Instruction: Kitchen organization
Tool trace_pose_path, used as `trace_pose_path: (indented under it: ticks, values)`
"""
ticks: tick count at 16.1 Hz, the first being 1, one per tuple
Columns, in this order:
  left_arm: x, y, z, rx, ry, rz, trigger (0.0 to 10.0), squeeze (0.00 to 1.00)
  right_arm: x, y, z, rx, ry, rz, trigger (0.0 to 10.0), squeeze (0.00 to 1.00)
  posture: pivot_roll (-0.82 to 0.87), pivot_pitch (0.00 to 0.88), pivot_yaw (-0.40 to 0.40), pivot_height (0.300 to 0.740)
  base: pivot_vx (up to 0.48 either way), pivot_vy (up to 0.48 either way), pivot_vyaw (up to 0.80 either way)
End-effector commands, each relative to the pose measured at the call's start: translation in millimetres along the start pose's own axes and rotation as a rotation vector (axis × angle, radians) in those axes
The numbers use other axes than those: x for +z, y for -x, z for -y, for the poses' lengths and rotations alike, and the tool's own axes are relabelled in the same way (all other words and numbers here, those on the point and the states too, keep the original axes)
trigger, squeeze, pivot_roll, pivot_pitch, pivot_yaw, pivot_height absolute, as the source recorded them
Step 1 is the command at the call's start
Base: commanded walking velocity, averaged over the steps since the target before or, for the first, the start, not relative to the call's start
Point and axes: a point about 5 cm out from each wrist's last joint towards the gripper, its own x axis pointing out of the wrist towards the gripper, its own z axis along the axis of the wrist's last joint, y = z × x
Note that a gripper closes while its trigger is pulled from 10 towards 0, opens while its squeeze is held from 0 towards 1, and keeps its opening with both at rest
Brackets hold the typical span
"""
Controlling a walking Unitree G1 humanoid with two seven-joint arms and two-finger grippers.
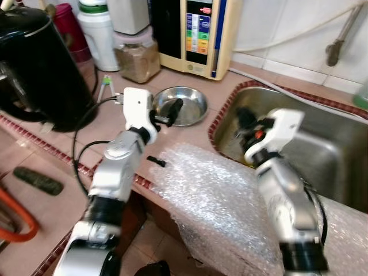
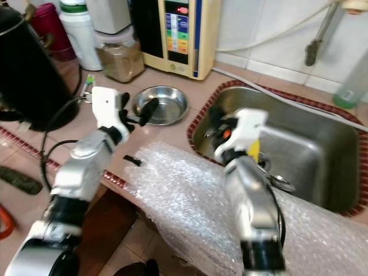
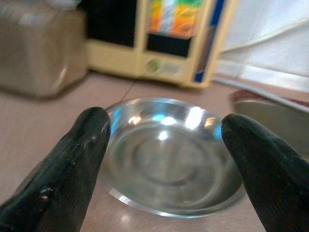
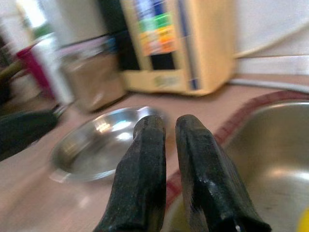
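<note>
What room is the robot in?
Most likely a home kitchen. There's a steel sink set into a tiled counter, a metal bowl beside it, and a black kettle nearby.

You've got a tiled surface [image 1: 190, 135] carrying a steel bowl [image 1: 183, 105], jar [image 1: 137, 59], black kettle [image 1: 40, 69], cream appliance [image 1: 198, 34], bubble wrap [image 1: 213, 195] beside the sink [image 1: 322, 144].

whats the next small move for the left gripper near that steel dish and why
Probably ease the left gripper forward and down so its open fingers straddle the near rim of the steel dish. In the left wrist view the dish sits centred between the spread fingers but beyond their tips, not yet touched. The right gripper hovers at the sink edge, fingers together, holding nothing.
</note>
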Motion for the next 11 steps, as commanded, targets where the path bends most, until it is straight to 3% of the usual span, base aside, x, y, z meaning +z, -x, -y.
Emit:
trace_pose_path:
  ticks: [1,3,5,6,7,11]
  values:
    - [-2.1,-6.1,-9.2,0.07,0.042,-0.032,10.0,1.0,2.7,6.2,-13.6,0.047,0.074,0.0,10.0,0.0,0.0,0.125,0.057,0.74,0.0,0.0,0.0]
    - [-6.3,-14.2,-16.3,0.153,0.111,-0.077,10.0,1.0,2.2,13.9,-24.4,0.111,0.158,0.006,10.0,0.0,-0.01,0.126,0.064,0.74,0.0,0.0,0.0]
    - [-8.8,-22.3,-21.0,0.226,0.135,-0.128,10.0,1.0,-2.8,24.7,-35.5,0.188,0.033,-0.101,10.0,0.0,-0.02,0.127,0.072,0.74,0.0,0.0,0.0]
    - [-9.3,-23.9,-21.7,0.239,0.144,-0.138,10.0,1.0,-1.5,26.9,-38.0,0.21,0.031,-0.091,10.0,0.0,-0.02,0.127,0.072,0.74,0.0,0.0,0.0]
    - [-13.7,-26.3,-21.6,0.244,0.156,-0.188,10.0,0.0,-1.3,30.7,-41.8,0.249,0.052,-0.071,10.0,0.0,-0.03,0.126,0.08,0.74,0.0,0.0,0.0]
    - [-22.8,-30.1,-19.3,0.246,0.198,-0.263,10.0,0.0,-4.8,34.6,-41.8,0.239,0.091,-0.092,10.0,0.0,-0.03,0.123,0.093,0.74,0.0,0.0,0.0]
